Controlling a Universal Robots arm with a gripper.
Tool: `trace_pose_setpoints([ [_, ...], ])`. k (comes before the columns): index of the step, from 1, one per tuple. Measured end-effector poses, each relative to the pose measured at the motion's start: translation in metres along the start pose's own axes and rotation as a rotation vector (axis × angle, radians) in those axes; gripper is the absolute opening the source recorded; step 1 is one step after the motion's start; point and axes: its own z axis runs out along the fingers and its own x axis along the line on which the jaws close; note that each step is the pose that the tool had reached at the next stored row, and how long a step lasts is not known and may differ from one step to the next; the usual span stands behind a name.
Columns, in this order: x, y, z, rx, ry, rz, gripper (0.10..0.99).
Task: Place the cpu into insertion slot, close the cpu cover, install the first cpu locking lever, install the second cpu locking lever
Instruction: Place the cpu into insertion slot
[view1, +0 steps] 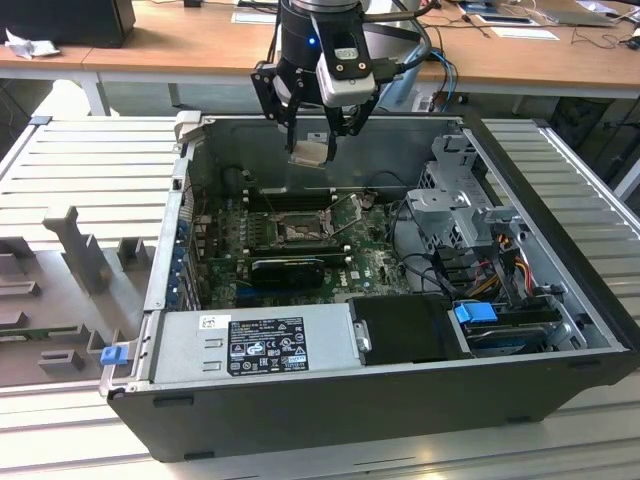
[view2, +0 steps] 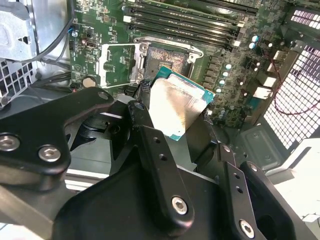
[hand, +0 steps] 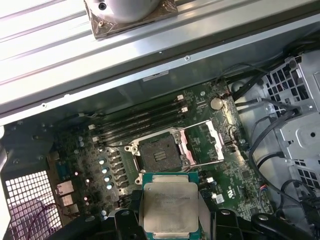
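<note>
Cpu (hand: 169, 207) gripped flat in the tool (view1: 314, 148), fingers closed narrow on its edges, hanging above the open computer case (view1: 400, 400), well apart from the uncovered insertion slot (hand: 160, 152) on the green motherboard (hand: 235, 185), cpu cover (hand: 216, 142) swung open just beside the slot, memory slots (hand: 145, 117) beyond.

Robotics lab, at the bench: I work over an opened desktop computer case (view1: 380, 395), its green motherboard (view1: 365, 262) laid bare. The case sits on a ribbed aluminium table (view1: 90, 160) beside grey moulded fixtures (view1: 85, 255). My gripper (view1: 313, 148) pinches the cpu (view1: 308, 156) above the case. Behind, wooden desks (view1: 180, 45) carry loose papers (view1: 523, 32) and trailing cables (view1: 600, 38).
</note>
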Motion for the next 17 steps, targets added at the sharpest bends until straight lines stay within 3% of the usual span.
trace_pose_setpoints([
  [17, 0.0011, -0.0005, 0.0010, -0.001, -0.0061, 0.067, 0.529],
])
